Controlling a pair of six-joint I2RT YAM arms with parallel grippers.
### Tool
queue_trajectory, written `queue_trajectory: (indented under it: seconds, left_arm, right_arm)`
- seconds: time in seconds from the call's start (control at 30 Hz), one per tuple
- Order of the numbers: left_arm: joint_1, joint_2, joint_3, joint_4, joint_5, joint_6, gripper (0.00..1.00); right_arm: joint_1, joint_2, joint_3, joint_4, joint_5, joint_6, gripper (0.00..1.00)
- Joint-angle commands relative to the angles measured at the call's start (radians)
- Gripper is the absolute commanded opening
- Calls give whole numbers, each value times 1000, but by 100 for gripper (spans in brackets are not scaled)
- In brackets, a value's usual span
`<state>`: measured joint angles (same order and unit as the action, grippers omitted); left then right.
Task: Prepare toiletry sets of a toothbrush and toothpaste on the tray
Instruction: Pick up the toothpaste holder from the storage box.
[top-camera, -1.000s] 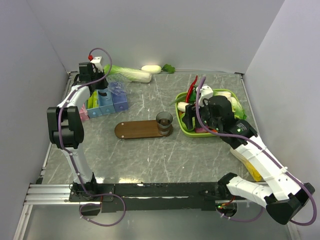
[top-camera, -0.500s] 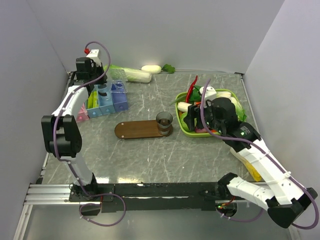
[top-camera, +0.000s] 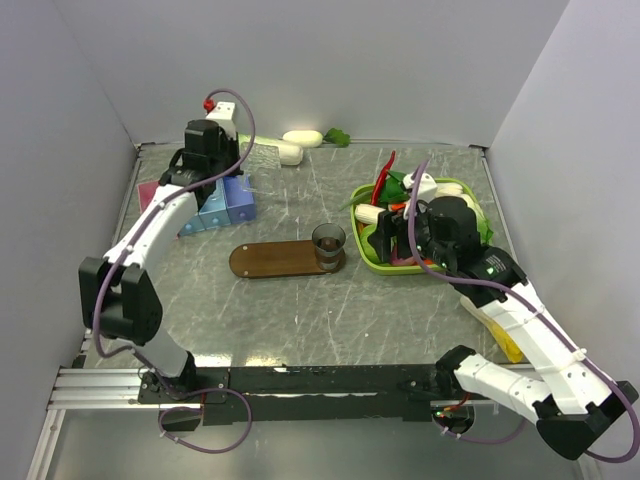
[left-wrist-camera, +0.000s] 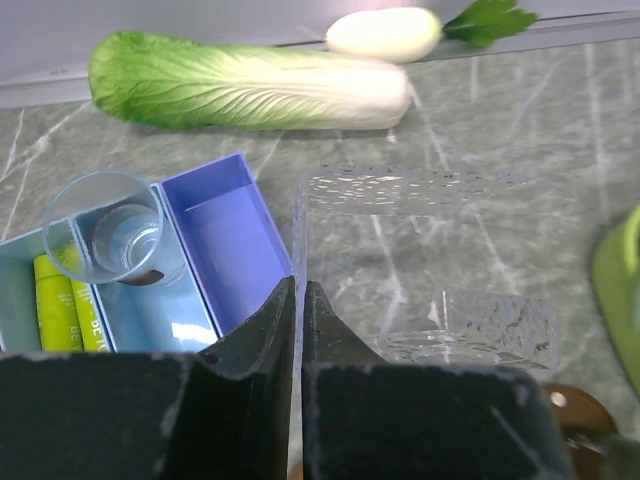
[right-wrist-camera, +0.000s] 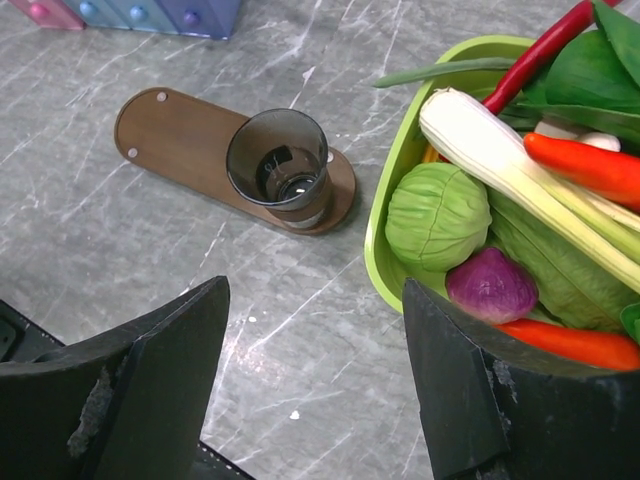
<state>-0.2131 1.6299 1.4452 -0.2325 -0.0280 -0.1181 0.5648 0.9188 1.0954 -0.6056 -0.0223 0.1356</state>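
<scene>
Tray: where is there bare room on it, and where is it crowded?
The tray is bare along its left stretch, from its rounded end to the tumbler on its right end. Crowded: the vegetable basket just beyond.

A vegetable-filled lime-green basket (right-wrist-camera: 383, 225), blue box (left-wrist-camera: 215, 230), clear tumbler (left-wrist-camera: 420, 250) and cabbage (left-wrist-camera: 240, 82) are visible.

Bright, even light from overhead; short soft shadows under the arms on the marbled table (top-camera: 300, 310); a faint sheen on the stone; up close the left gripper (left-wrist-camera: 298, 292) looms dark and slightly blurred; everything farther off looks sharp.
</scene>
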Motion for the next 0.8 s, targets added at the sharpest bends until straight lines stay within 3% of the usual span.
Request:
queue_trajectory:
  seconds: [0.0, 0.3, 0.6, 0.77]
  left_arm:
    - [-12, -102, -8, -14, -72, -40, 1]
    - [-28, -280, -178, -57, 8, -89, 1]
    - [-28, -398, -315, -82, 120, -75, 1]
    - [-28, -416, -353, -85, 166, -64, 1]
  right_arm:
    - [0, 18, 67, 32, -30, -11, 78]
    - [41, 136, 199, 67, -169, -53, 73]
    - [225, 360, 395, 29, -175, -203, 71]
    - [262, 498, 487, 55, -300, -272, 72]
